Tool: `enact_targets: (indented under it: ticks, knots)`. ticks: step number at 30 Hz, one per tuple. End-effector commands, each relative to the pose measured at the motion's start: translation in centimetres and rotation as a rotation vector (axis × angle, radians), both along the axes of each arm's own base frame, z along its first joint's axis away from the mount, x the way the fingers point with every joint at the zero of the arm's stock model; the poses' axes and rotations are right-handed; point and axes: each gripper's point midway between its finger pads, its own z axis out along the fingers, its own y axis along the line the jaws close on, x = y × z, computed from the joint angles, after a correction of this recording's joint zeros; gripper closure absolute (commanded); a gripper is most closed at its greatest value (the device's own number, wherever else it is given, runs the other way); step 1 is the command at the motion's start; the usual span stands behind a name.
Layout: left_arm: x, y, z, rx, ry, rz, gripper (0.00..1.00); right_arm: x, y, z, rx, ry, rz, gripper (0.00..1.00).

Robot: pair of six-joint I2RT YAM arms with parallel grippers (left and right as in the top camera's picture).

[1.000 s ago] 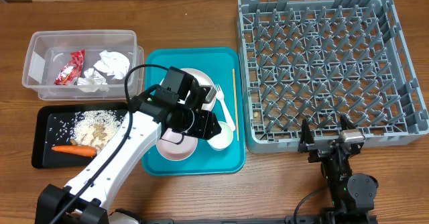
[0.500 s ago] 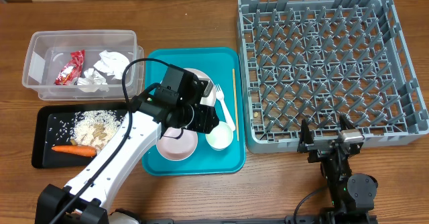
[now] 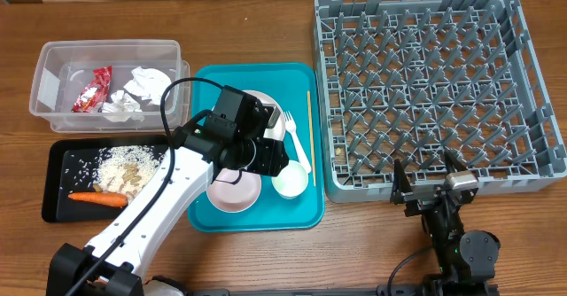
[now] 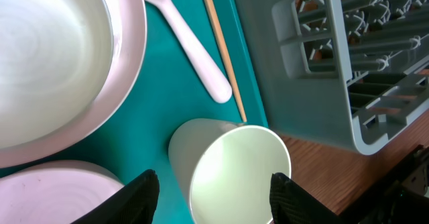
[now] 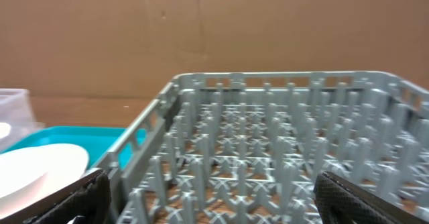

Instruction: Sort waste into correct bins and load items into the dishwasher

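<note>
The left pincer (image 4: 214, 198) hangs low over the teal tray (image 3: 301, 218), its fingers (image 4: 142, 197) partly spread on either side of the small white cup (image 4: 231, 174). A narrow gap shows between one finger and the cup's wall; at the other finger, contact cannot be told. The cup sits on the tray's right side, mouth toward the wrist camera, just beside the wooden stick (image 4: 220, 49), which lies along the tray's right edge. The white fork (image 4: 186, 46) lies next to the stick, handle toward the cup. To the cup's left a white plate (image 4: 131, 63) carries a bowl (image 4: 47, 43), and a second bowl (image 3: 232, 195) sits nearer the tray's front edge. The grey dish rack (image 3: 425, 83) stands to the right of the tray on the wooden surface (image 3: 266, 21), and the overhead view shows none of the dishes in it. At the far left, the clear tub (image 3: 42, 88) holds the red wrapper (image 3: 92, 89) and the crumpled napkins (image 3: 142, 88). In front of it the black tray (image 3: 55, 176) holds the rice and scraps (image 3: 124, 167) and the carrot (image 3: 97, 198). The right pincer (image 3: 428, 181) hovers above the rack's front wall, spread wide and holding nothing.
</note>
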Motion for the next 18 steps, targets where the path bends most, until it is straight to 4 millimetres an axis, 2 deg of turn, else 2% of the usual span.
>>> enact_targets:
  ticks: [1,5,10,12,16,18]
  knots:
    - [0.3,-0.1,1.2,-0.010,-0.026,0.008,0.44,-0.5,1.0,1.6,0.091,-0.020,0.058,0.00]
    - [0.0,0.0,1.1,-0.005,-0.015,0.008,0.44,-1.4,1.0,5.8,0.141,-0.094,0.065,0.00]
    - [0.1,0.0,1.1,-0.005,-0.015,0.008,0.42,-3.4,0.8,11.0,0.142,-0.145,0.063,0.00]
    - [0.1,0.0,1.1,-0.005,-0.015,0.008,0.41,-4.1,0.5,12.7,0.142,-0.140,0.049,0.00]
    - [0.1,0.0,1.1,-0.005,-0.015,0.008,0.28,-5.1,0.3,15.2,0.132,-0.112,0.035,0.00]
    - [0.1,0.0,1.1,-0.005,-0.015,0.008,0.26,-5.3,0.3,16.1,0.131,-0.087,0.034,0.00]
